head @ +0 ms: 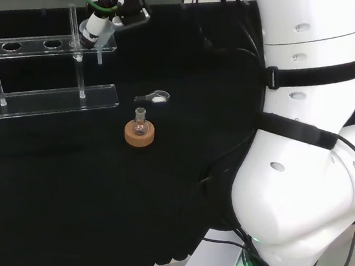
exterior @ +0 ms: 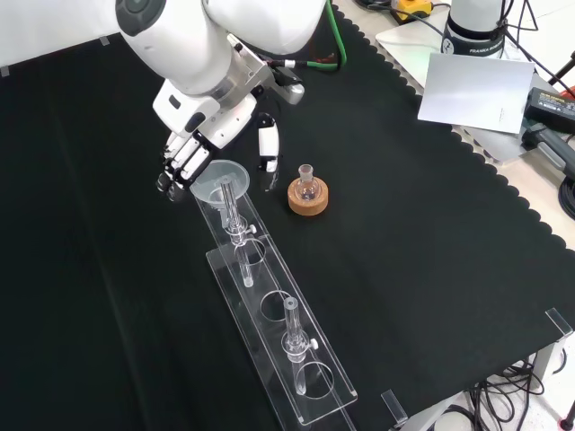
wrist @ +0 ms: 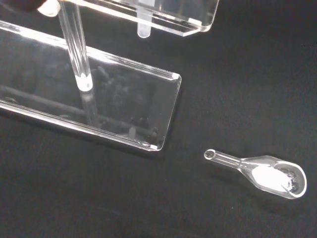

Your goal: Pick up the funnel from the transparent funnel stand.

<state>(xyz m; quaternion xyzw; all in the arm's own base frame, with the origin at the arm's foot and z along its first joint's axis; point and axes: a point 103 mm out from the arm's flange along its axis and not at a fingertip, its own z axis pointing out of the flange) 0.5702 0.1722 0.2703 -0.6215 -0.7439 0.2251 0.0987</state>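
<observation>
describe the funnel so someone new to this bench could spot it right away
Start at the long clear plastic funnel stand lying on the black cloth in the front view and follow it to its far end, beside the black and white hand. The clear funnel sits there in the end hole, the one piece with a wide round bowl; the neighbouring holes are empty.

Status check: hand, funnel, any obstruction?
Hand at funnel rim, fingers open beside it, grasp unconfirmed. Funnel seated in clear stand. Nothing blocking.

Even light, perhaps slight glass glare
</observation>
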